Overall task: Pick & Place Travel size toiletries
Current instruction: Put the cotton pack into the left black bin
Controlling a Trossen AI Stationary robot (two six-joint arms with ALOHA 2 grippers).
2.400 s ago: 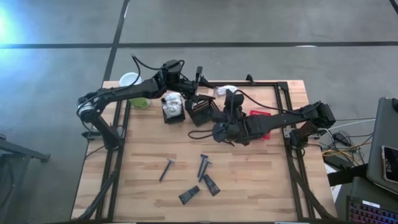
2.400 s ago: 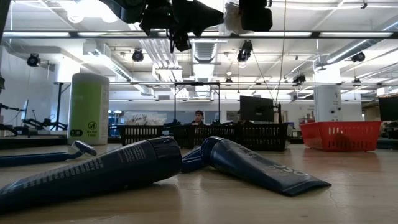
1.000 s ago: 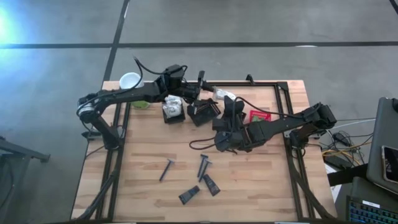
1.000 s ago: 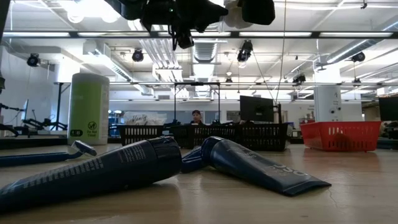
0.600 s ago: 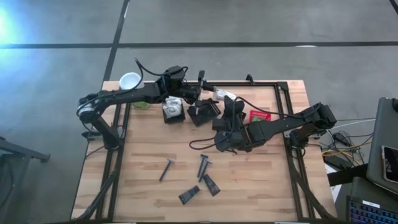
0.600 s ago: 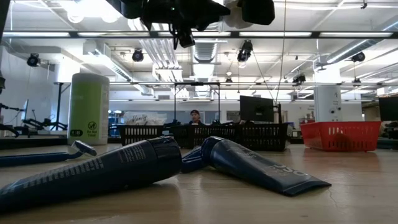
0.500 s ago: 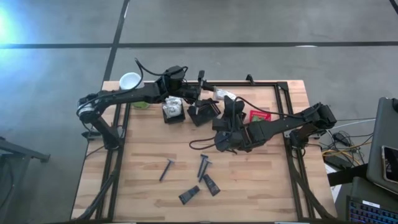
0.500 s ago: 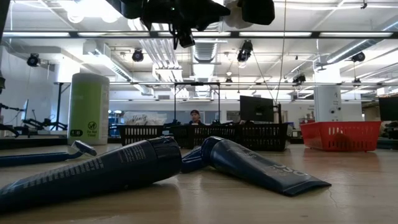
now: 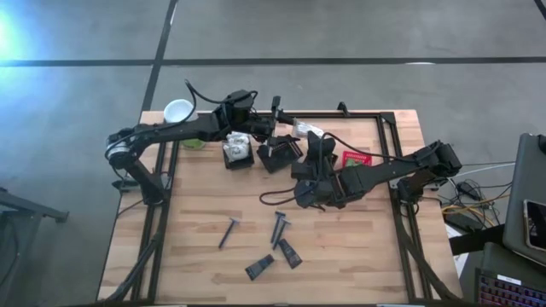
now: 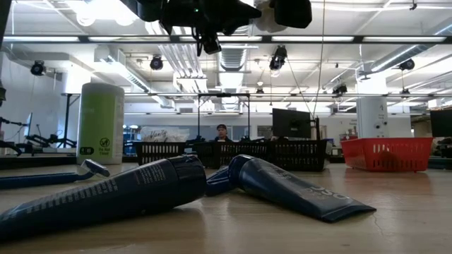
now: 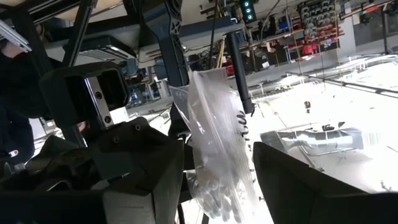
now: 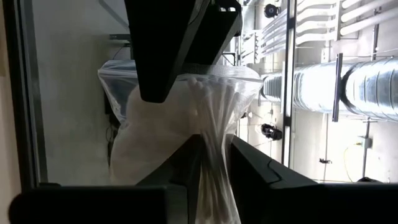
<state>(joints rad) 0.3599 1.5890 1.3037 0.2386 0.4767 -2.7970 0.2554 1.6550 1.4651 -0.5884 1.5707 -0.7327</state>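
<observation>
A white crinkly packet of cotton swabs hangs in the air over the table's far middle, between both grippers. My right gripper reaches it from the near side and is shut on it. My left gripper comes from the left, its fingers on either side of the packet. In the low view only a white bit of the packet shows at the top edge. Dark tubes and razors lie flat on the near part of the table. My left gripper has the packet's bulky swab-filled part between its two fingers, coming from the table's left and about level. The clear film end stands up past the fingers. The packet is clear of the table. My right gripper pinches the packet's gathered narrow neck between its two fingers, from the table's near side, about level. The packet's full part bulges beyond the fingers, lifted clear. A finger of the other gripper lies over its far end.
A black basket with white packets, a second black basket and a red basket stand on the far half. The pale-green canister stands at the far left corner. Bare wood lies between the baskets and the near tubes.
</observation>
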